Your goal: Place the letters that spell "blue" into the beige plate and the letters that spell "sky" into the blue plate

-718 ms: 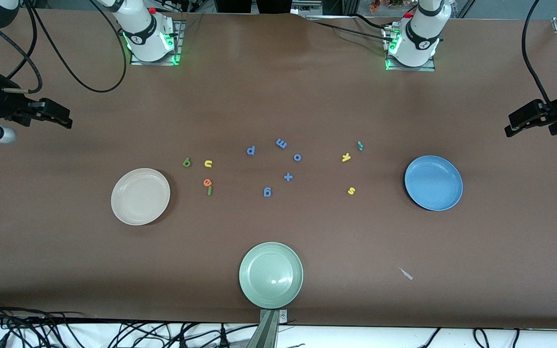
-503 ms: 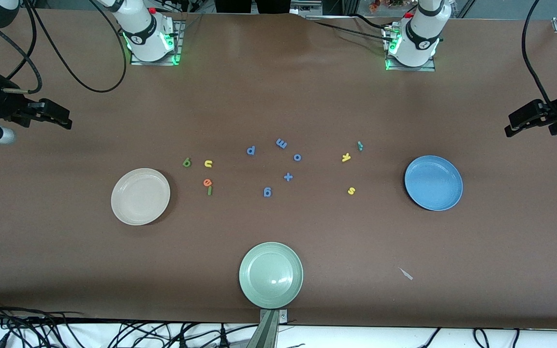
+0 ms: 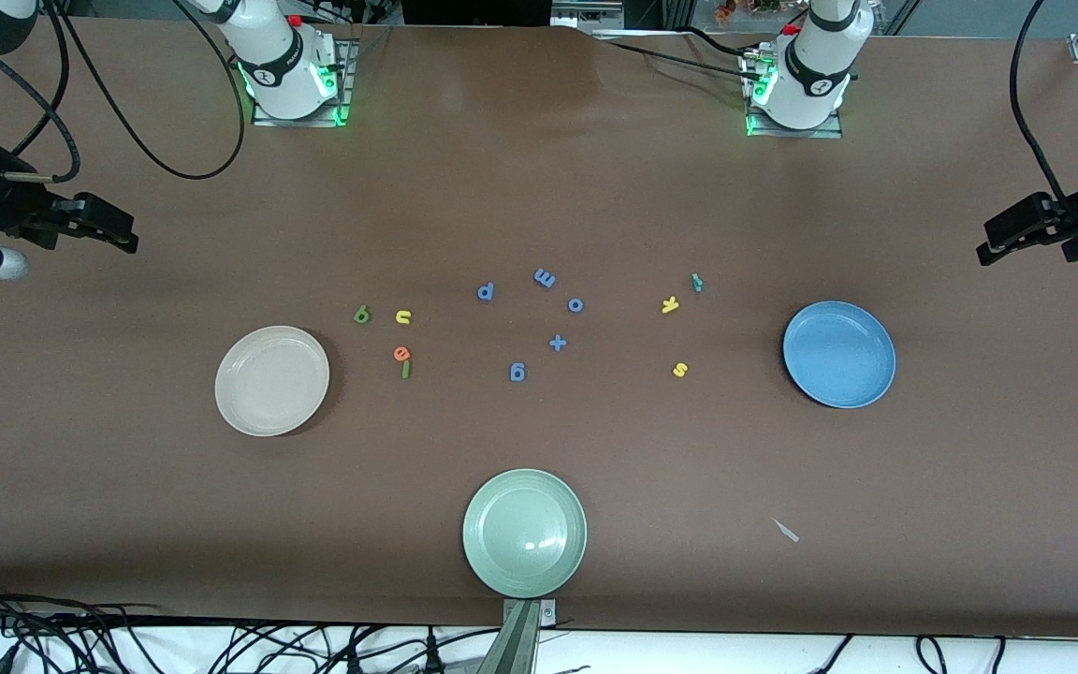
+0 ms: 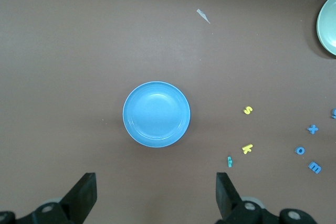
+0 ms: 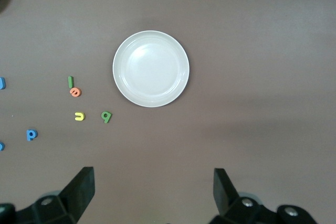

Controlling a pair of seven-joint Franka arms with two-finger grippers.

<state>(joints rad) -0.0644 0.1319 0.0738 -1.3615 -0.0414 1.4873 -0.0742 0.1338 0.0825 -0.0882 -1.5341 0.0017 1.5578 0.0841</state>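
The beige plate [image 3: 272,380] lies toward the right arm's end of the table, the blue plate [image 3: 838,354] toward the left arm's end; both hold nothing. Beside the beige plate lie the dark green b [image 3: 361,315], yellow u [image 3: 403,317], orange e [image 3: 400,353] and green l [image 3: 405,369]. Near the blue plate lie the yellow y [image 3: 670,304], teal k [image 3: 696,282] and yellow s [image 3: 679,370]. My right gripper [image 3: 132,234] hangs open over the table's right-arm end, and my left gripper [image 3: 986,241] hangs open over the other end. Neither holds anything.
Several blue letters and a plus sign [image 3: 557,343] are scattered mid-table between the two letter groups. A pale green plate [image 3: 524,533] sits nearest the front camera. A small white scrap [image 3: 786,531] lies on the table nearer the front camera than the blue plate.
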